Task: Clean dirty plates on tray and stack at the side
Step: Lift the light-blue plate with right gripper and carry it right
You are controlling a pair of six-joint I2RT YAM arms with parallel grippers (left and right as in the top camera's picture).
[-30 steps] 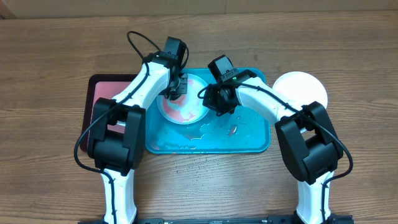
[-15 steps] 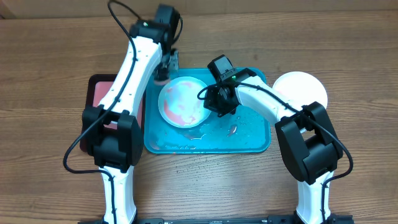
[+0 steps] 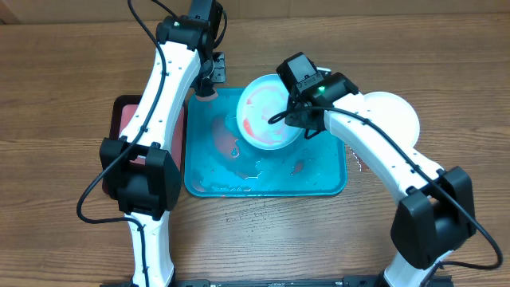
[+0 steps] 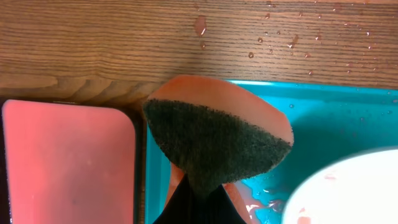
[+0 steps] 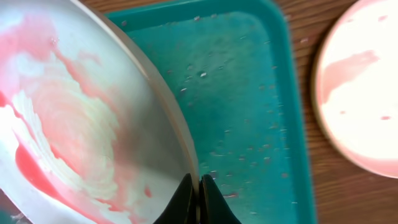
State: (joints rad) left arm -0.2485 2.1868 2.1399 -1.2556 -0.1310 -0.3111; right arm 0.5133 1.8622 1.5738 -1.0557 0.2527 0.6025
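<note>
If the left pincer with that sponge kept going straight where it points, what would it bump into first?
Probably the corner of the teal tray: the held sponge hangs just over that corner, though the depth is unclear.

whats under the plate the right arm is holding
The wet teal tray, with a reddish smear showing beside the plate. The patch straight below the plate is covered, so anything there cannot be seen.

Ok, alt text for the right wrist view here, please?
The right gripper pinches the rim of a white plate smeared red and pink, holding it over the wet teal tray. To the right, a second plate with a pink smear lies on the wooden table beside the tray.
</note>
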